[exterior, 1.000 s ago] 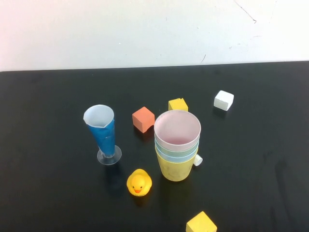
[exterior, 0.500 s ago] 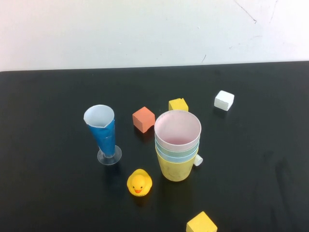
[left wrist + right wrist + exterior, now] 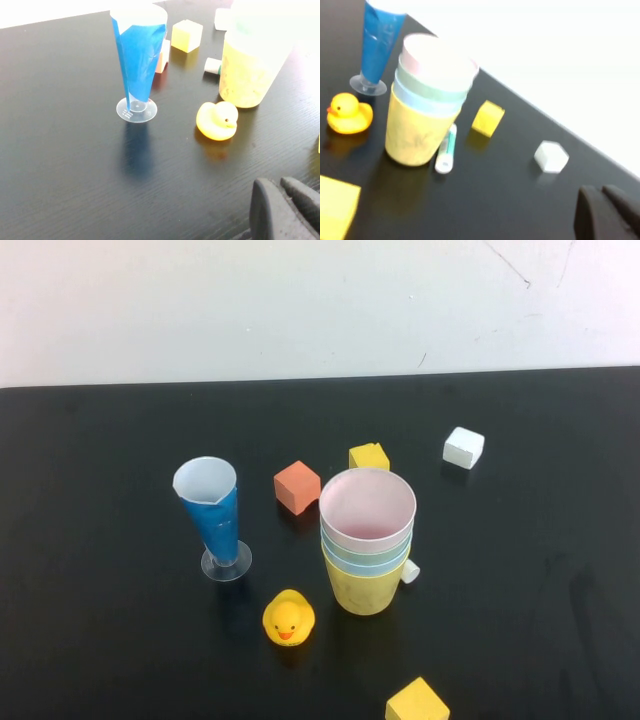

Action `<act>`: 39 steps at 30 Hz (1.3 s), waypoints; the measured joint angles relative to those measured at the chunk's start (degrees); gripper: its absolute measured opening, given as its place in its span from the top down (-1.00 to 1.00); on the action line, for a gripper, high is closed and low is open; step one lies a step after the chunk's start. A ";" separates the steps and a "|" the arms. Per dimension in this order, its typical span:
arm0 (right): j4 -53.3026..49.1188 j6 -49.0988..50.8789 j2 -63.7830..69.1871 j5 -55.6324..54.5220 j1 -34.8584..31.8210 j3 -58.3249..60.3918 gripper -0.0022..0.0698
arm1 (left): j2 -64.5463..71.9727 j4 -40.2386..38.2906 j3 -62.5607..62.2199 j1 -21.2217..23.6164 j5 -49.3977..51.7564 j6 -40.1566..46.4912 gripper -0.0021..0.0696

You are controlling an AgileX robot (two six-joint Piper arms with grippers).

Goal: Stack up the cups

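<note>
High view. The cups stand nested in one upright stack near the middle of the black table (image 3: pixel 100 660): the yellow cup (image 3: pixel 366 590) at the bottom, the light blue cup (image 3: pixel 366 562) in it, a thin green rim (image 3: pixel 366 547) above that, and the pink cup (image 3: pixel 367 510) on top, its mouth open upward. A small white tube (image 3: pixel 410 571) lies touching the stack's base on its right side. A rubber duck (image 3: pixel 288 618) sits near the stack, toward the robot and to the left. A tall blue cone-shaped glass (image 3: pixel 213 515) stands upright on its clear foot, left of the stack and apart from it. An orange block (image 3: pixel 297 487) and a yellow block (image 3: pixel 369 456) lie just behind the stack; a white block (image 3: pixel 463 447) lies farther right, and a second yellow block (image 3: pixel 417 703) lies at the near edge. Neither arm shows here.

Left wrist view. The left gripper (image 3: pixel 285 207) hangs above bare table, well apart from the duck (image 3: pixel 217 120), the glass (image 3: pixel 138 60) and the yellow cup (image 3: pixel 250 75); its two dark fingertips lie close together with nothing between them.

Right wrist view. The right gripper (image 3: pixel 606 210) hangs above bare table, well apart from the stack (image 3: pixel 425 102); its fingertips are nearly touching and hold nothing. The tube (image 3: pixel 446 150), with a green stripe, lies against the yellow cup's base.
</note>
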 joint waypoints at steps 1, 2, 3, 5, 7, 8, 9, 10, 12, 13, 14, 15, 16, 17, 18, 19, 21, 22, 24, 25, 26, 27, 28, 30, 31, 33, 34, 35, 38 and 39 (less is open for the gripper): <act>0.00 1.92 -1.07 -0.73 -0.13 1.66 0.94 | 0.00 0.00 0.00 0.00 0.00 0.00 0.95; 0.00 3.91 -2.47 -1.01 -0.66 3.25 0.94 | 0.00 0.00 0.00 0.00 0.00 0.00 0.95; -0.51 5.55 -3.72 -1.16 -1.45 4.71 0.94 | 0.00 0.00 0.00 0.00 0.00 0.00 0.95; -2.92 9.31 -7.38 -1.40 -5.02 7.40 0.94 | 0.00 0.00 0.00 0.00 0.00 0.00 0.95; -6.31 13.96 -11.21 -0.64 -10.35 9.43 0.94 | 0.00 0.00 0.00 0.00 0.00 0.00 0.95; -8.05 16.22 -13.50 -0.14 -12.71 10.29 0.94 | 0.00 0.00 0.00 0.00 0.00 0.00 0.95; -10.50 19.35 -15.77 0.56 -15.76 11.34 0.94 | 0.00 0.00 0.00 0.00 0.00 0.00 0.95; -13.19 22.72 -17.95 1.65 -18.86 12.34 0.94 | 0.00 0.00 0.00 0.00 0.00 0.00 0.95; -19.02 28.98 -21.39 3.90 -24.19 13.96 0.94 | 0.00 0.00 0.00 0.00 0.00 0.00 0.95; -21.72 32.25 -23.01 5.08 -26.84 14.79 0.94 | 0.00 0.00 0.00 0.00 0.00 0.00 0.95; -23.90 35.01 -24.33 5.87 -29.15 15.62 0.94 | 0.00 0.00 0.00 0.00 0.00 0.00 0.95; -25.17 36.65 -25.13 6.47 -31.09 16.38 0.94 | 0.00 0.00 0.00 0.00 0.00 0.00 0.95; -26.05 38.06 -25.70 7.17 -32.34 16.77 0.94 | 0.00 0.00 0.00 0.00 0.00 0.00 0.95; -26.53 39.29 -25.82 8.16 -33.70 17.03 0.94 | 0.00 0.00 0.00 0.00 0.00 0.00 0.95; -27.24 39.99 -25.93 8.69 -34.28 17.17 0.94 | 0.00 0.00 0.00 0.00 0.00 0.00 0.95; -27.64 40.72 -26.02 9.99 -34.69 17.17 0.94 | 0.00 0.00 0.00 0.00 0.00 0.00 0.95; -28.13 42.16 -26.16 13.21 -34.93 17.17 0.94 | 0.00 0.00 0.00 0.00 0.00 0.00 0.95; -28.61 43.11 -26.19 15.07 -34.93 17.17 0.94 | 0.00 0.00 0.00 0.00 0.00 0.00 0.95; -29.36 43.89 -26.19 16.03 -34.93 17.05 0.94 | 0.00 0.00 0.00 0.00 0.00 0.00 0.95; -29.49 44.13 -26.19 16.07 -34.93 17.05 0.94 | 0.00 0.00 0.00 0.00 0.00 0.00 0.95; -29.63 44.43 -26.29 16.21 -34.93 17.05 0.94 | 0.00 0.00 0.00 0.00 0.00 0.00 0.95; -29.78 44.68 -26.28 16.21 -34.93 17.05 0.94 | 0.00 0.00 0.00 0.00 0.00 0.00 0.95; -29.98 45.11 -26.28 16.36 -34.93 16.99 0.94 | 0.00 0.00 0.00 0.00 0.00 0.00 0.95; -30.23 45.51 -26.28 16.40 -34.93 16.99 0.94 | 0.00 0.00 0.00 0.00 0.00 0.00 0.95; -30.36 45.64 -26.28 16.40 -34.93 16.99 0.94 | 0.00 0.00 0.00 0.00 0.00 0.00 0.95; -30.40 45.73 -26.28 16.40 -34.93 16.99 0.94 | 0.00 0.00 0.00 0.00 0.00 0.00 0.95; -30.49 45.73 -26.28 16.40 -34.93 16.99 0.94 | 0.00 0.00 0.00 0.00 0.00 0.00 0.95; -30.49 45.73 -26.28 16.40 -34.93 16.99 0.94 | 0.00 0.00 0.00 0.00 0.00 0.00 0.95; -30.49 45.73 -26.28 16.49 -34.93 16.99 0.94 | 0.00 0.00 0.00 0.00 0.00 0.00 0.95; -30.49 45.73 -26.28 16.49 -34.93 16.99 0.94 | 0.00 0.00 0.00 0.00 0.00 0.00 0.95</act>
